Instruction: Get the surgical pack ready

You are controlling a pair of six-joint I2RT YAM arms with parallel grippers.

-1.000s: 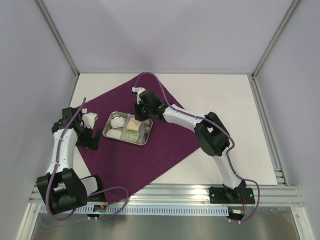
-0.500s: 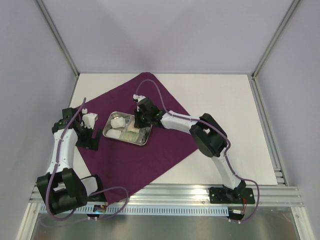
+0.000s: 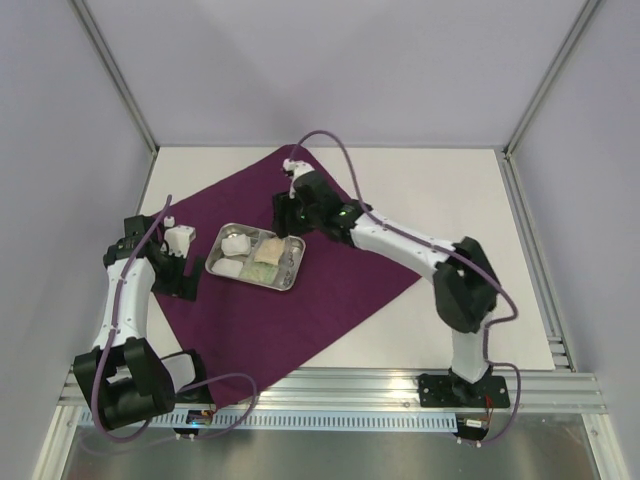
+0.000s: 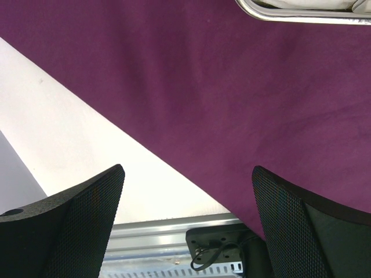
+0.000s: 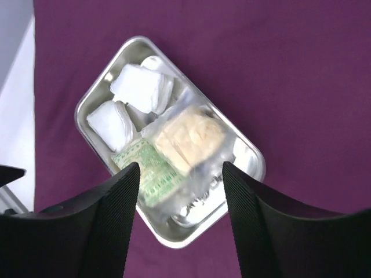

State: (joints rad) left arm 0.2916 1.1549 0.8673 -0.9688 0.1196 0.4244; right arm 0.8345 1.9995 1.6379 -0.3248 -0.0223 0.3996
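Note:
A deep-purple cloth (image 3: 300, 310) lies spread flat as a diamond on the table. On it stands a small steel tray (image 3: 290, 283) holding two white gauze squares (image 5: 139, 87), a clear packet with a beige pad (image 5: 188, 139) and a green-printed packet (image 5: 145, 168). Shiny metal (image 5: 200, 207) shows under the packets. My right gripper (image 5: 181, 168) hangs open above the tray, holding nothing; in the top view the right gripper (image 3: 288, 222) is over the tray's far right corner. My left gripper (image 3: 186, 270) stands open and empty over the cloth's left edge, left of the tray.
In the left wrist view the cloth (image 4: 232, 104) meets the bare white table (image 4: 75, 133), with the tray's rim (image 4: 301, 16) at the top and the aluminium front rail (image 4: 151, 231) below. White table (image 3: 450, 190) surrounds the cloth; enclosure walls stand on three sides.
My right gripper was down in the tray and shut on the beige packet; it has opened, left the packet in the tray, and lifted back and away. The left arm has not moved.

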